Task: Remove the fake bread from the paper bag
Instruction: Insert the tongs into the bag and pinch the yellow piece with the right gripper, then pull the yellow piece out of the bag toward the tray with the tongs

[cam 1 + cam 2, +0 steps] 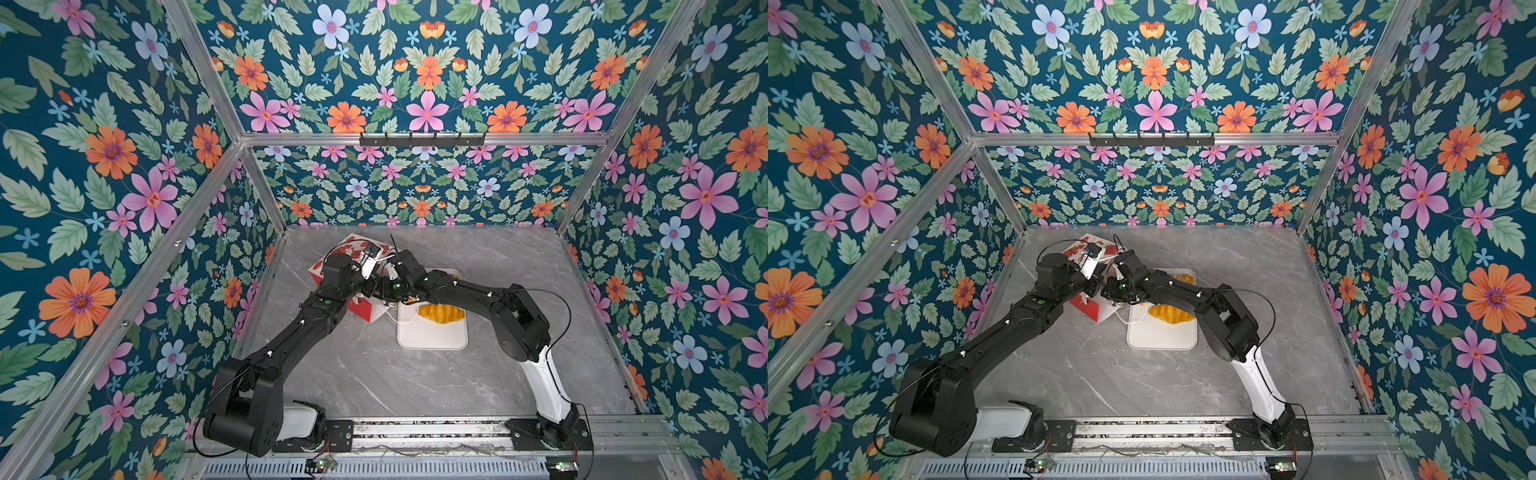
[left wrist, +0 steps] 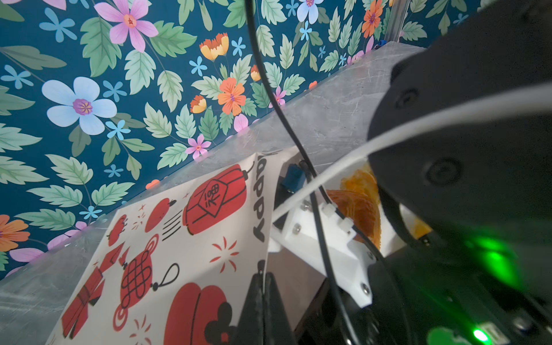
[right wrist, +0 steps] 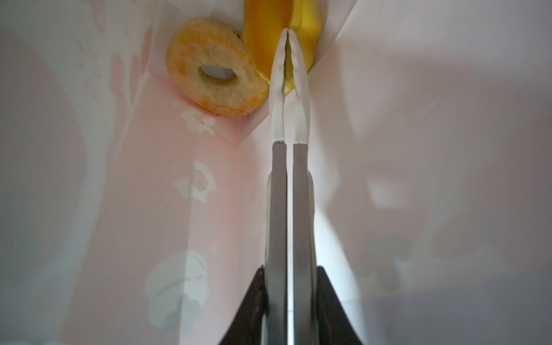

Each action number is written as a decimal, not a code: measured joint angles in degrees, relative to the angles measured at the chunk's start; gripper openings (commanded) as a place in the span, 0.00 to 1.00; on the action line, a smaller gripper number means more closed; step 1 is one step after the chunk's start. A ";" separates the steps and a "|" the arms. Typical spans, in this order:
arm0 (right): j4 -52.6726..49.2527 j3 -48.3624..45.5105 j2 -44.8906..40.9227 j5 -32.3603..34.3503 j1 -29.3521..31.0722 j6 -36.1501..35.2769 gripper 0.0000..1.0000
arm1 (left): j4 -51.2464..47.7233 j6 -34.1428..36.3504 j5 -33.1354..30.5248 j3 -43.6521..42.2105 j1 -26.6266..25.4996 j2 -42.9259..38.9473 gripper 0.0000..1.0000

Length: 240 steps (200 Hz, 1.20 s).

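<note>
Deep inside the red-and-white paper bag (image 1: 360, 311), my right pincer (image 3: 288, 33) has its pale fingers closed almost tip to tip against a glossy yellow pastry (image 3: 263, 30) at the bag's bottom. Whether the tips actually pinch it, I cannot tell. A ring doughnut (image 3: 216, 67) leans just beside that pastry. My left pincer (image 2: 263, 279) is clamped tight on the bag's printed rim. In both top views the bag sits just left of the white tray (image 1: 432, 338) on the grey marbled table (image 1: 519, 374). A croissant (image 1: 440, 312) lies on the tray, and another pastry (image 1: 1183, 277) at its far end is mostly hidden by my right arm (image 1: 1187, 293).
</note>
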 measured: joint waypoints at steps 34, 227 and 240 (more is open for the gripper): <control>1.95 -5.97 -4.31 0.59 -0.61 -0.48 0.09 | 0.81 -0.20 -0.02 -0.07 -0.07 0.66 0.00; -3.41 -32.41 -35.41 -2.93 -4.50 -6.60 0.05 | 5.49 -1.42 -4.72 -0.72 -0.13 3.89 0.00; -5.81 -33.24 -38.69 -3.04 -4.85 -8.07 0.05 | 5.55 -1.42 -5.25 -0.79 -0.13 4.22 0.00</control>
